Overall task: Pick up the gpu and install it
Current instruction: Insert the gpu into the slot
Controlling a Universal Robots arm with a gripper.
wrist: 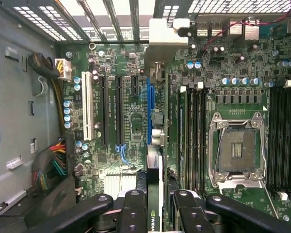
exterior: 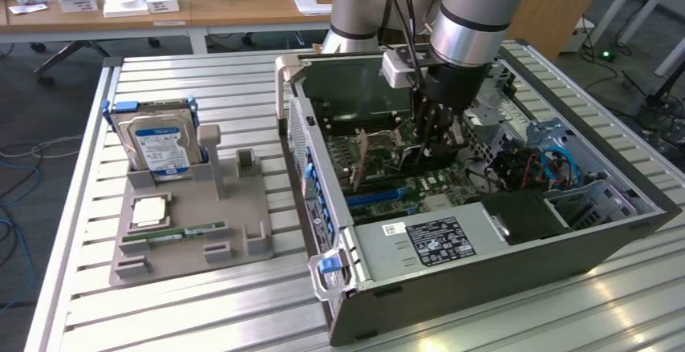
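Arm: reaching down into the open computer case (exterior: 471,288), which sits on the slatted metal tabletop (exterior: 214,312).
Gripper (exterior: 439,150): deep inside the case, above the motherboard (wrist: 111,63), and it's pinching the gpu (wrist: 154,194) between its black fingers (wrist: 135,208).
Gpu: held on edge, seen edge-on in the wrist view, with a green logo showing close to the fingers.
Bracket: the silver end bracket (wrist: 162,34) is up against the case's slotted rear wall.
Slot: the long blue slot (wrist: 149,111) runs right alongside the card's edge (whether the card is actually seated in it, I cannot tell).
Socket: the CPU socket (wrist: 236,150) sits bare and well to one side of the card, with dark memory slots on both flanks.
Holder: on the exterior view's left, well apart from the case, a grey fixture (exterior: 241,208) rests on the tabletop.
Hard drive (exterior: 160,139): standing upright in a blue caddy at the fixture's far end.
Processor chip (exterior: 150,212): lying flat on the fixture.
RAM stick (exterior: 176,236): green, lying in front of the chip.
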